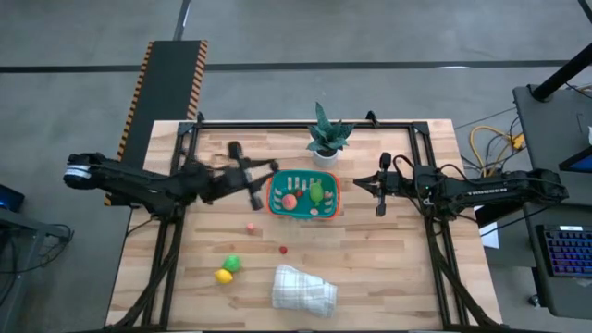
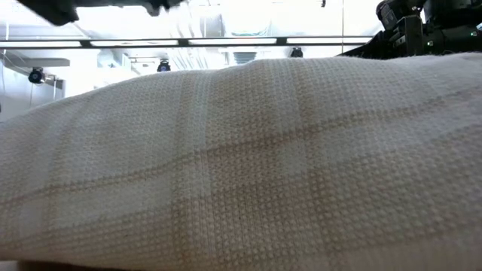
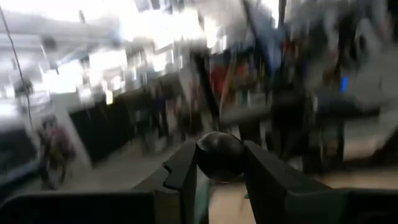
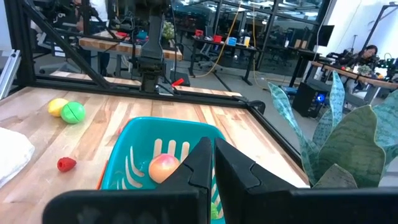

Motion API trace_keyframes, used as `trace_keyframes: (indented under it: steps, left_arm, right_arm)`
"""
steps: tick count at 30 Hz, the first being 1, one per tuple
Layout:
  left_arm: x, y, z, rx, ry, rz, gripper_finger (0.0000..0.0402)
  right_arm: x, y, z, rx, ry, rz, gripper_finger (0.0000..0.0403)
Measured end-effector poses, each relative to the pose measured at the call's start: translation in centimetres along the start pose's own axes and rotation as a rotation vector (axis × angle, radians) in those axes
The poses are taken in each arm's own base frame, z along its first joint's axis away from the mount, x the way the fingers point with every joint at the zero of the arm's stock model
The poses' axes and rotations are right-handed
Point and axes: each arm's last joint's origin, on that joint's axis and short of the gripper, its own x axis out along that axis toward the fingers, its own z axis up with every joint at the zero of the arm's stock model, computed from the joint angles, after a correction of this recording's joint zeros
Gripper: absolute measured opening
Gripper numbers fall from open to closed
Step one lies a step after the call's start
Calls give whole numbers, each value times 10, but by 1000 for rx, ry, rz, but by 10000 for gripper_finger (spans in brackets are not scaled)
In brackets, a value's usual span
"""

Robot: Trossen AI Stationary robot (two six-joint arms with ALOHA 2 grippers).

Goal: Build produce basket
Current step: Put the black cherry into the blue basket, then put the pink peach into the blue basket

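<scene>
The teal basket (image 1: 303, 196) with the orange rim stands mid-table and holds an orange-pink fruit (image 1: 289, 200) and a green piece (image 1: 316, 192). My left gripper (image 1: 262, 176) hangs just left of the basket, shut on a dark round berry (image 3: 219, 155). My right gripper (image 1: 377, 185) is shut and empty, to the right of the basket (image 4: 155, 149). On the near table lie a pink piece (image 1: 251, 227), a red berry (image 1: 283, 248), a green piece (image 1: 231, 264) and a yellow piece (image 1: 223, 275). My left gripper pinches the dark berry (image 3: 219, 155) between its two fingers (image 3: 183, 168), which grip its opposite sides. The fingers point roughly level toward the table's right. The berry is lifted clear of the table.
A potted plant (image 1: 326, 139) stands at the far edge behind the basket. A folded white cloth (image 1: 303, 289) lies at the near edge and fills the low view (image 2: 241, 165). Bare wood shows between the loose pieces and the basket.
</scene>
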Motion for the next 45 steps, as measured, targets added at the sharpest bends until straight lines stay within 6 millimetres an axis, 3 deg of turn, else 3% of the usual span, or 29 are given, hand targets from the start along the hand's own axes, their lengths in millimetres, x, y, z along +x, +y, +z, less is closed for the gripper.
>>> trace_keyframes:
  steps: [9,17,26,33,45]
  left_arm:
    - [64,-4,-27,24,440,-23,86]
    - [94,-13,-60,40,719,-244,86]
    - [106,-25,-91,72,871,-308,86]
    - [98,-31,-104,76,972,-388,87]
    - [95,-30,-105,83,1000,-397,145]
  right_arm:
    - [0,0,0,8,0,0,9]
    - [0,0,0,7,2,1,9]
    - [0,0,0,7,4,1,9]
    - [0,0,0,7,4,1,9]
    - [0,0,0,7,4,1,9]
